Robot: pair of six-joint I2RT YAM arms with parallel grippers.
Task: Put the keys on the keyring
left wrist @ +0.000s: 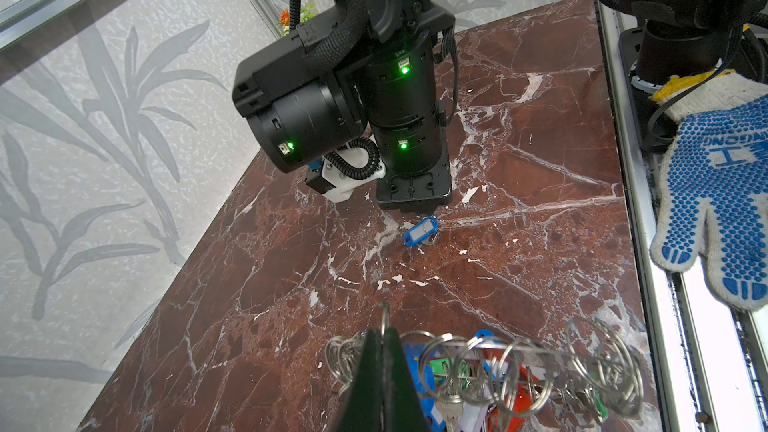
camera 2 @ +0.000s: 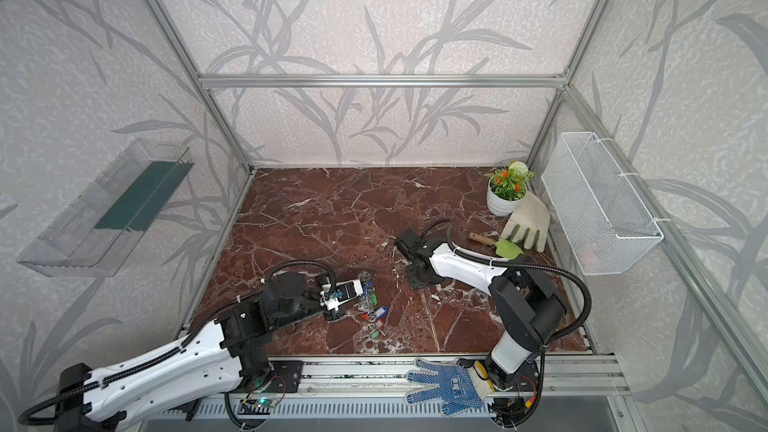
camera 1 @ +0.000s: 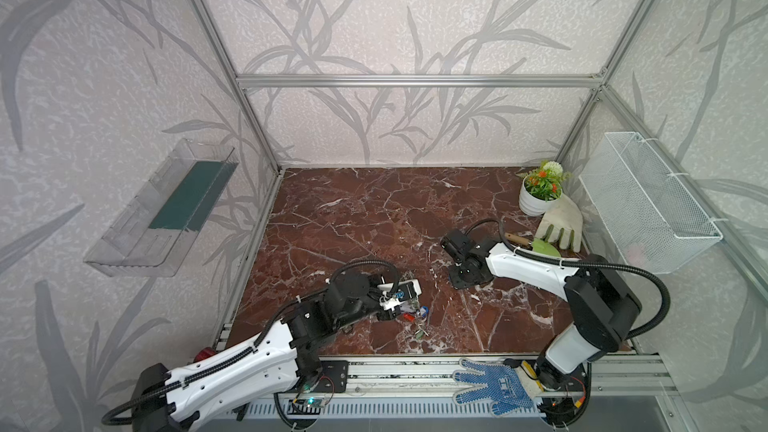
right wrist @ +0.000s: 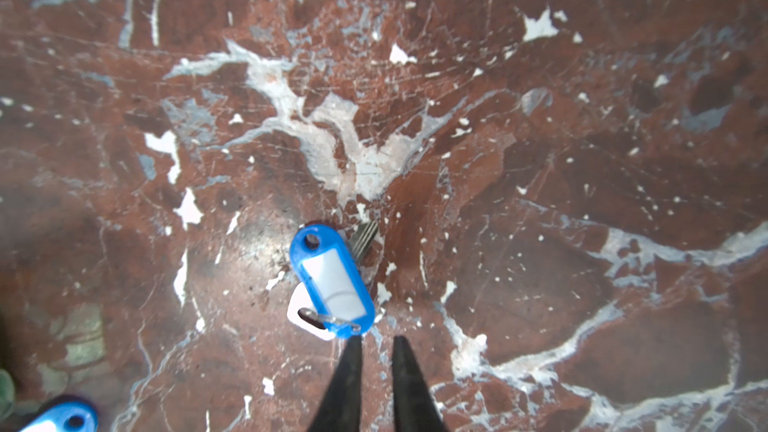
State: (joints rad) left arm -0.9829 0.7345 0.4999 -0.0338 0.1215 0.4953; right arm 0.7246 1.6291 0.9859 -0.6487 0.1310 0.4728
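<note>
Here, the left gripper (left wrist: 381, 332) is pinching the keyring (left wrist: 540, 352) at one wire ring of its rim, and its jaws are pressing fully together on the metal. In the left wrist view the keyring is showing edge-on, with many wire rings standing around its rim. Several of the keys (left wrist: 451, 407) are hanging under the keyring, with green, red and blue tags; whether they are touching the marble table (left wrist: 540, 118) I cannot tell. One more key, the blue-tagged key (right wrist: 332, 280), is lying flat on the table, well apart from the keyring, on the side where the right arm is working. The right gripper (right wrist: 377, 342) is pointing down just beside this key. Its jaws are standing a little apart and nothing is showing between them, and one fingertip is reaching the end of the blue tag that carries a small wire ring. A blue dotted glove (left wrist: 715, 201) is lying on the metal rail, off the table and apart from the keyring.
</note>
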